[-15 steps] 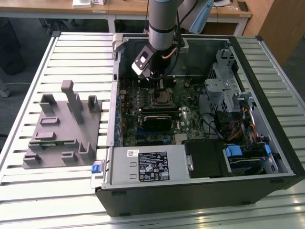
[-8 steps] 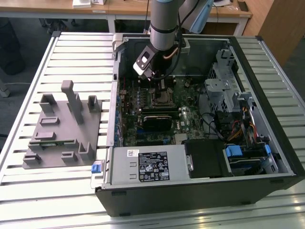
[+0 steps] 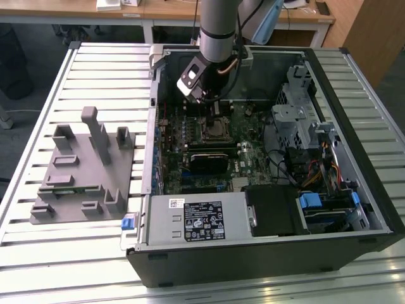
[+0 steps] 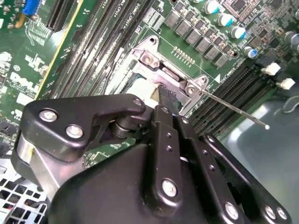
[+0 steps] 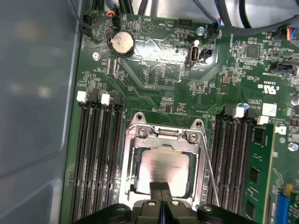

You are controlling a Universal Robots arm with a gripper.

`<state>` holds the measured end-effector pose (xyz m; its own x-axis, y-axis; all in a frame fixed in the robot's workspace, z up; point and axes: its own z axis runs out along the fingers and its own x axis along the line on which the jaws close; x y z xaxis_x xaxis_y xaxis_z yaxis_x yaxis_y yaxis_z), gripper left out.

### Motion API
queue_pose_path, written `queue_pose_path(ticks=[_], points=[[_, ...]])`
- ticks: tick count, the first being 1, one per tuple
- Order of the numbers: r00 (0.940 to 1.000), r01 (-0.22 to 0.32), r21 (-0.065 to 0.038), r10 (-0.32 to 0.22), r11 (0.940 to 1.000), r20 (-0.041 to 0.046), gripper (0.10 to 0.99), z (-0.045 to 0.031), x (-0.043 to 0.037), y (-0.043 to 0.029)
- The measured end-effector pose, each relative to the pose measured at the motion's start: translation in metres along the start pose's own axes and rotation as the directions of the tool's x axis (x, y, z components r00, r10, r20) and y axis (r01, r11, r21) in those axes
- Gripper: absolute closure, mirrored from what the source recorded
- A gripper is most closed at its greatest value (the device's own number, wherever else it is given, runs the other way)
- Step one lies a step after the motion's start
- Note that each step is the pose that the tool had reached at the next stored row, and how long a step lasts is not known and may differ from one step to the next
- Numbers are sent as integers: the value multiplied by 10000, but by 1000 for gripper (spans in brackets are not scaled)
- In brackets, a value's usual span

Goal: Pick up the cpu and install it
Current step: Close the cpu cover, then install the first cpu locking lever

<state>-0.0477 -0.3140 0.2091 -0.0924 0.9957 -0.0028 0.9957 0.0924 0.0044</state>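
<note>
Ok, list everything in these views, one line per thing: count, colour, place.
table: one, silver slats, under everything.
computer case: one, black, open, on the table.
fixture: one, grey, on the table, on the exterior view's left of the case.
motherboard: one, green, inside the case.
power supply: one, silver, at the case's near edge.
socket: one, silver frame, mid-board.
cpu: one, silver, lying in the socket.
lever: one, thin metal, beside the socket.
memory slots: several, black, both sides of the socket.
coin cell: one, silver, on the board.
arm: one, grey, reaching into the case.
gripper: one, black, shut, over the cpu.
</note>
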Motion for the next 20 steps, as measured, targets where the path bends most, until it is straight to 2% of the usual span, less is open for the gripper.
queue_pose_path(ticks=[5, 16, 20], points=[[10000, 0, 2, 0, 10000, 11, 980, -2, -2, 18], [10000, 0, 2, 0, 10000, 10, 980, 1, -14, 151], [10000, 0, 2, 0, 10000, 11, 980, 1, -16, 173]])
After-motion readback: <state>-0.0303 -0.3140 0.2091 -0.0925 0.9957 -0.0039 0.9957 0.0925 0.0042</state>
